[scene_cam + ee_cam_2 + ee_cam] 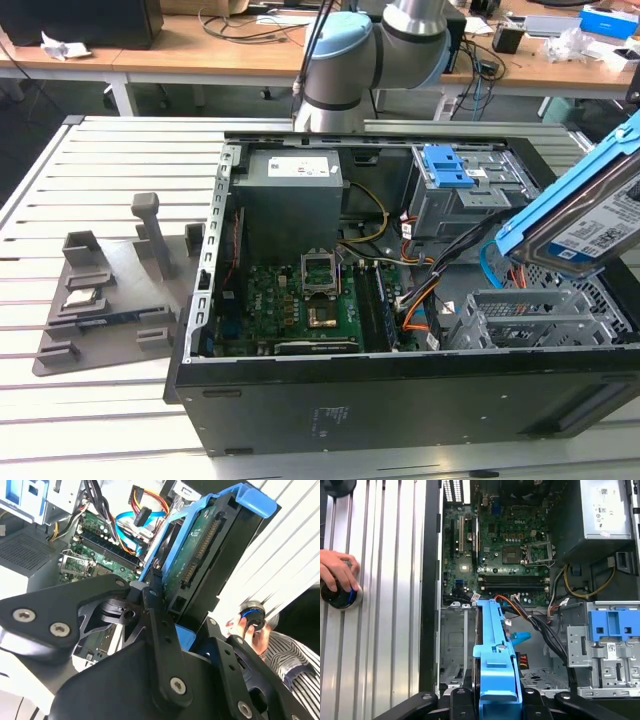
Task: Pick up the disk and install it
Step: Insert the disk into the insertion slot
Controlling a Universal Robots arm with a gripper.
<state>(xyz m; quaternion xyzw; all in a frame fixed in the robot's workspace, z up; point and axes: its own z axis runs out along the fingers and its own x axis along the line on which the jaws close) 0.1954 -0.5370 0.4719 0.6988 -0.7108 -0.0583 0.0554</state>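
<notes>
While the gripper (182, 615) is clamped on the disk (590, 228), which hangs tilted above the open computer case (400, 405), I judge the disk stiff, fairly heavy and shock-sensitive, best held by its rigid frame, clear of its circuit board (197, 550).

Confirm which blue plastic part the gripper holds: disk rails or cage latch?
The rails on the disk: the gripper clamps it over the case. The cage latch sits apart, inside.

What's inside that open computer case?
A green motherboard, a grey power supply, a drive cage with a blue latch, and loose cables. In the first wrist view, the disk in the end effector covers part of the bay beneath it.
</notes>
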